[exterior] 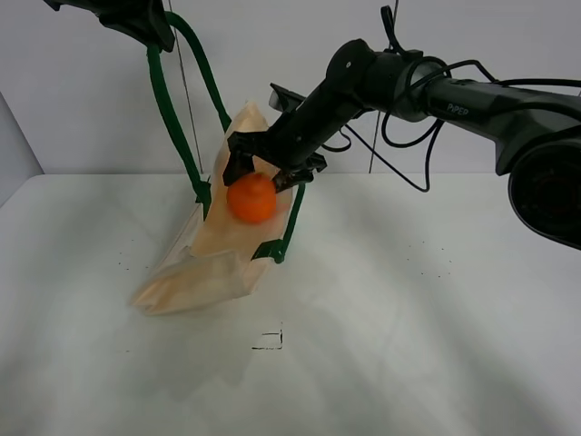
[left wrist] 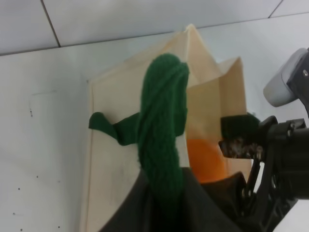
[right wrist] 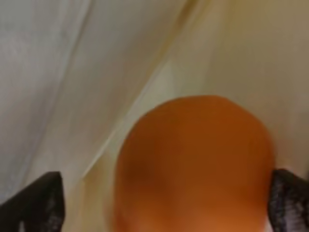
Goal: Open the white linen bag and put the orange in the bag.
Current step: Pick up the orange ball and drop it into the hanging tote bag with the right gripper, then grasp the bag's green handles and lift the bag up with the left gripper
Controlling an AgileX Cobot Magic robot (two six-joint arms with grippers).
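Note:
The white linen bag (exterior: 213, 250) hangs tilted, its mouth held open and its bottom resting on the table. My left gripper (exterior: 136, 23) is shut on one dark green handle (exterior: 168, 100) and holds it high; in the left wrist view the handle (left wrist: 161, 111) runs into the jaws. My right gripper (exterior: 272, 168) is open over the bag mouth. The orange (exterior: 251, 198) sits just below its fingers, at the mouth. In the right wrist view the orange (right wrist: 193, 164) lies between the fingertips (right wrist: 43, 203), with a gap on one side. The left wrist view shows the orange (left wrist: 205, 157) inside the bag (left wrist: 116, 145).
The white table (exterior: 408, 300) stretches around the bag. A small black square mark (exterior: 270, 341) is in front of the bag. The bag's second green handle (exterior: 286, 232) hangs down its right side. Black cables (exterior: 399, 154) trail from the right arm.

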